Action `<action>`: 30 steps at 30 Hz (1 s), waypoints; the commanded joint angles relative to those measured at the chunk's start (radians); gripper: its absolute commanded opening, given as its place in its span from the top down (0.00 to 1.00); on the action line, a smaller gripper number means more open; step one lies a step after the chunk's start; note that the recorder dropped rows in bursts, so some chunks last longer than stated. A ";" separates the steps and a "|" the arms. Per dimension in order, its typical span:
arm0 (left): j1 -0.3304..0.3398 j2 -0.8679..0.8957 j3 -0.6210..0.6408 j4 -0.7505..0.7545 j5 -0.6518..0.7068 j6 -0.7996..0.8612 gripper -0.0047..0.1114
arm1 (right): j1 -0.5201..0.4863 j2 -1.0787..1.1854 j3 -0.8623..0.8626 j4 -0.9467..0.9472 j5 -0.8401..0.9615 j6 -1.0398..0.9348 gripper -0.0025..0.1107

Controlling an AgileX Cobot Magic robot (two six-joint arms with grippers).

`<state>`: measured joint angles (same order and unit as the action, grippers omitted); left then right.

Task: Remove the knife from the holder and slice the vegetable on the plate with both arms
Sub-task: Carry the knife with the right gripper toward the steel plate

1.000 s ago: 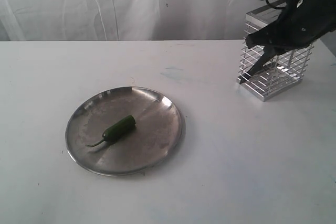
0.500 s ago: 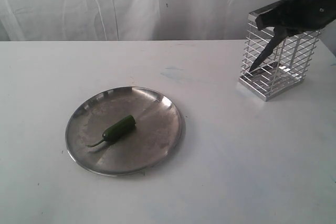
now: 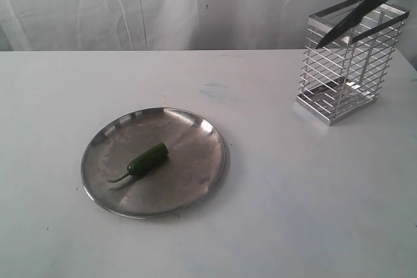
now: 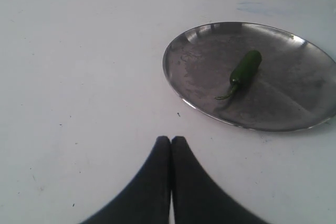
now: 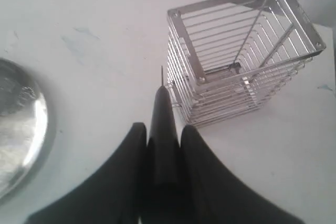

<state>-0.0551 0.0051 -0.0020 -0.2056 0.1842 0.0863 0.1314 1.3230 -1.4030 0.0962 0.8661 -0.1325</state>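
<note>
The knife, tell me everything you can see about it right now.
The knife is slim, with a dark pointed blade and a black handle. The right gripper is shut on the handle and holds the knife in the air at a slant, tip down. The knife is out of the wire holder, its tip near the top rim, apparently touching only the gripper.

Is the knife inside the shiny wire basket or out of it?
Out. The right gripper holds the knife outside the holder, and the right wrist view shows the holder's inside empty.
</note>
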 commanded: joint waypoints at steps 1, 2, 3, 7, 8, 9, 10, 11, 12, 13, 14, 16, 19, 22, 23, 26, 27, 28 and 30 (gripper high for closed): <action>-0.007 -0.005 0.002 -0.008 -0.005 0.002 0.96 | -0.003 -0.086 0.040 0.162 -0.028 -0.077 0.98; -0.007 -0.005 0.002 -0.008 -0.005 0.002 0.96 | -0.003 -0.104 0.065 0.205 -0.050 -0.095 0.98; -0.007 -0.005 0.002 -0.008 -0.005 0.002 0.96 | -0.003 -0.120 0.096 0.250 -0.080 -0.111 0.98; -0.007 -0.005 0.002 -0.008 -0.005 0.002 0.96 | -0.003 -0.170 0.251 0.470 -0.239 -0.191 0.98; -0.007 -0.005 0.002 -0.008 -0.005 0.002 0.96 | -0.003 -0.178 0.295 0.550 -0.285 -0.227 0.98; -0.007 -0.005 0.002 -0.008 -0.005 0.002 0.96 | -0.003 -0.182 0.338 0.624 -0.324 -0.266 0.98; -0.007 -0.005 0.002 -0.008 -0.005 0.002 0.96 | -0.003 -0.184 0.377 0.727 -0.356 -0.324 0.98; -0.007 -0.005 0.002 -0.008 -0.005 0.002 0.96 | -0.003 -0.184 0.412 0.835 -0.379 -0.390 0.98; -0.007 -0.005 0.002 -0.008 -0.005 0.002 0.96 | -0.003 -0.182 0.438 0.923 -0.395 -0.447 0.98; -0.007 -0.005 0.002 -0.008 -0.005 0.002 0.96 | -0.003 -0.179 0.468 1.029 -0.404 -0.520 0.98; -0.007 -0.005 0.002 -0.008 -0.005 0.002 0.96 | -0.003 -0.173 0.494 1.123 -0.404 -0.585 0.98; -0.007 -0.005 0.002 -0.008 -0.005 0.002 0.96 | -0.003 -0.160 0.533 1.270 -0.404 -0.692 0.98; -0.007 -0.005 0.002 -0.008 -0.005 0.002 0.96 | -0.003 -0.131 0.581 1.431 -0.397 -0.785 0.98; -0.007 -0.005 0.002 -0.008 -0.005 0.002 0.96 | -0.003 -0.099 0.618 1.602 -0.334 -0.858 0.98; -0.007 -0.005 0.002 -0.008 -0.005 0.002 0.96 | -0.003 -0.088 0.627 1.648 -0.303 -0.915 0.98; -0.007 -0.005 0.002 -0.008 -0.005 0.002 0.96 | -0.003 -0.059 0.636 1.648 -0.253 -0.986 0.98; -0.007 -0.005 0.002 -0.008 -0.005 0.002 0.96 | -0.003 -0.051 0.638 1.648 -0.249 -0.986 0.98; -0.007 -0.005 0.002 -0.008 -0.005 0.002 0.96 | -0.003 -0.043 0.642 1.648 -0.239 -0.986 0.98; -0.007 -0.005 0.002 -0.008 -0.005 0.002 0.96 | -0.003 -0.032 0.647 1.648 -0.232 -0.986 0.98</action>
<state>-0.0551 0.0051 -0.0020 -0.2056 0.1842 0.0863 0.1314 1.2790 -0.7656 1.7207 0.6086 -1.0911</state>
